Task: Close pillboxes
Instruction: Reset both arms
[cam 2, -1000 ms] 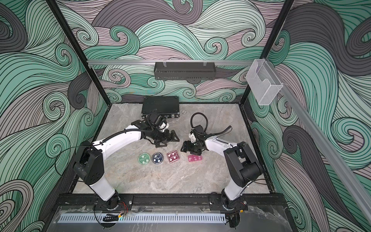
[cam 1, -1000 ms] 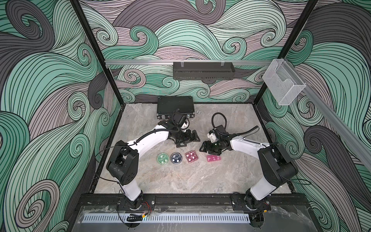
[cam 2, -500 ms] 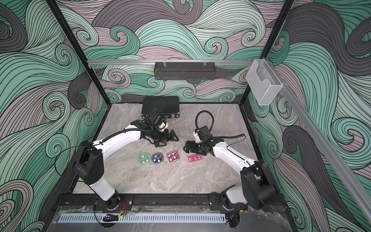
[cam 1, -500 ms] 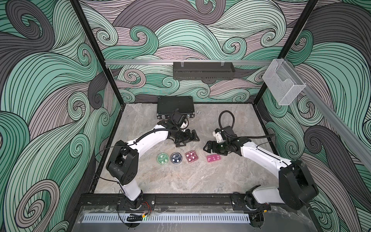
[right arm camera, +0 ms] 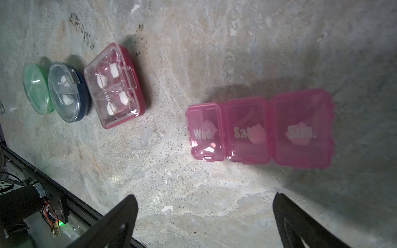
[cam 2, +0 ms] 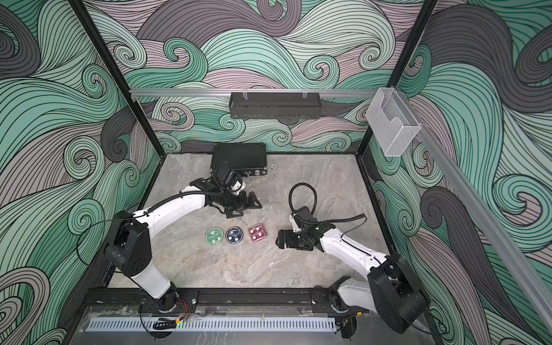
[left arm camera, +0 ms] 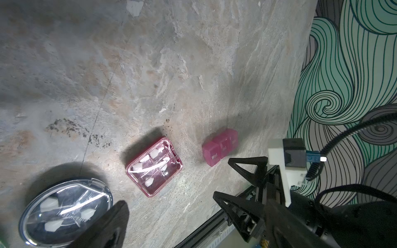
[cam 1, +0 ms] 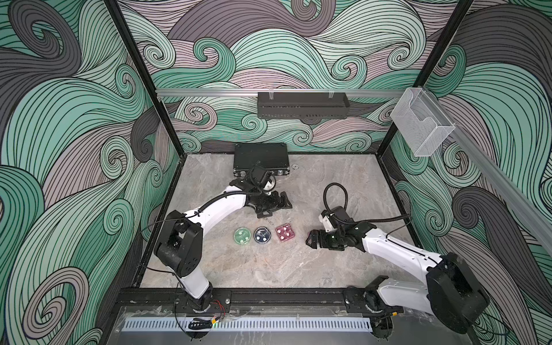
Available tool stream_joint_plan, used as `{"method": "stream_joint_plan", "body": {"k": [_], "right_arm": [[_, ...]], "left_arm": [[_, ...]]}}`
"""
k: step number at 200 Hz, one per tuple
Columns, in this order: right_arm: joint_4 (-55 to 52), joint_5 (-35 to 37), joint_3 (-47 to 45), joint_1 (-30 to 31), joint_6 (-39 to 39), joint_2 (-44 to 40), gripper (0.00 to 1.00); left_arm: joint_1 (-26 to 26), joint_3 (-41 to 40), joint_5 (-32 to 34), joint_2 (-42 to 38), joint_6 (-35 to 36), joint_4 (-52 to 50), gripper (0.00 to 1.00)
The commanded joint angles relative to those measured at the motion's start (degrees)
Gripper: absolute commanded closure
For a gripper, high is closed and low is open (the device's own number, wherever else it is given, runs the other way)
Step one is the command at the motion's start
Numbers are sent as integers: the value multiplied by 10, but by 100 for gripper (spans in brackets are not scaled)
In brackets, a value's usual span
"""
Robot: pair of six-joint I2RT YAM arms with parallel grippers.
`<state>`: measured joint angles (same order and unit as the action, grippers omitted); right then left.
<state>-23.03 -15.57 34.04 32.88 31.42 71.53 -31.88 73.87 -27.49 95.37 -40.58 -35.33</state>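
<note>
Three pillboxes stand in a row in both top views: round green (cam 1: pixel 242 235), round dark blue (cam 1: pixel 262 235), square dark pink (cam 1: pixel 285 233). The rectangular light pink pillbox (right arm camera: pixel 257 128), marked Wed, Sat, Sun, lies right of them; in the top views my right gripper (cam 1: pixel 311 240) hides it. All lids that show lie flat over white pills. In the right wrist view the right gripper (right arm camera: pixel 204 196) is open, low over the table beside that box, with nothing between its fingers. My left gripper (cam 1: pixel 279 206) hangs open behind the row, holding nothing.
A black briefcase (cam 1: pixel 260 159) with metal latches lies at the back wall behind the left arm. A black rack (cam 1: pixel 301 104) hangs on the back rail and a white wire-mesh holder (cam 1: pixel 422 125) on the right rail. The black front frame (right arm camera: pixel 64 193) runs near the boxes.
My right gripper has opened wider and come forward over the light pink pillbox, with its elbow swung out to the right. The left arm has shifted slightly to the left.
</note>
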Motion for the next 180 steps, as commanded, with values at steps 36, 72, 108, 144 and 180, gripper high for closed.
{"method": "stream_joint_plan", "body": {"k": [36, 72, 108, 144, 180], "right_arm": [[81, -6, 17, 14, 16, 75, 0], [95, -8, 30, 22, 20, 99, 0], [99, -8, 41, 27, 23, 114, 0], [109, -10, 45, 40, 36, 120, 0], [109, -7, 54, 46, 39, 133, 0]], "left_arm": [[5, -4, 8, -19, 4, -13, 1], [8, -9, 9, -24, 7, -17, 1], [8, -10, 8, -24, 5, -14, 1], [9, -10, 8, -24, 5, -15, 1], [9, -12, 9, -26, 6, -17, 1]]}}
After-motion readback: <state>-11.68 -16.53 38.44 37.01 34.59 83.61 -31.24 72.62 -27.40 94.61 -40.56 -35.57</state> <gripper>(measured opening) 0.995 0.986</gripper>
